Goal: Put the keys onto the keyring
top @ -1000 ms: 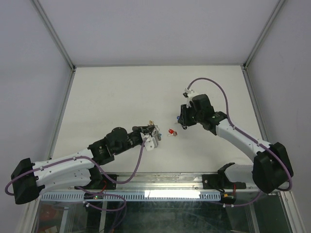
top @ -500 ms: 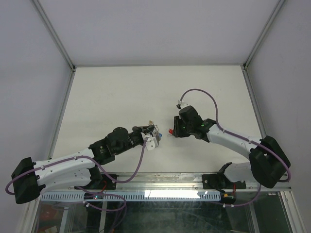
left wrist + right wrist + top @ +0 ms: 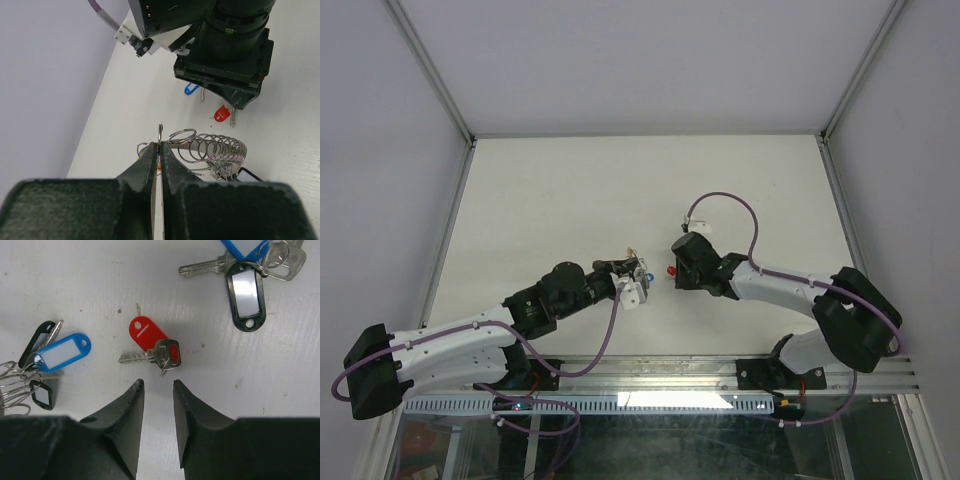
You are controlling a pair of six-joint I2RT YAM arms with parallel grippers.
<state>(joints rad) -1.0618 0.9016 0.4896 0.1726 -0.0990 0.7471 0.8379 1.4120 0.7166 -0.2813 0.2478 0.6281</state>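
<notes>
Hovering just above the counter (image 3: 280, 390), the right pincer (image 3: 158, 386) had its jaws partly open and held nothing. Its tips were poised beside the red-tagged key (image 3: 150, 337), which lay flat with its small loop nearest them. A blue-tagged key (image 3: 61, 353) lay off to one side and a black-tagged key (image 3: 245, 290) farther off on the other, both apart from the red one.

The left pincer (image 3: 159, 150) was fully closed on the keyring (image 3: 160, 131). That thin hoop showed edge-on between the tips, raised off the counter close to the right arm. A row of small wire loops (image 3: 215, 150) sat just beside it, and whether they were threaded on the hoop could not be told.

The likeliest trouble, as I judged it, was the pickup. The key was thin and lay flat, so jaws coming down slightly off line could skate over the metal and shove it away instead of gripping it. Closing on the plastic tag alone would leave the key dangling and swinging, and its hole would then be hard to aim at the hoop. The hoop was pinched at only one narrow spot, so it could twist or slip in the left pincer if a key were pressed against it off-centre.
</notes>
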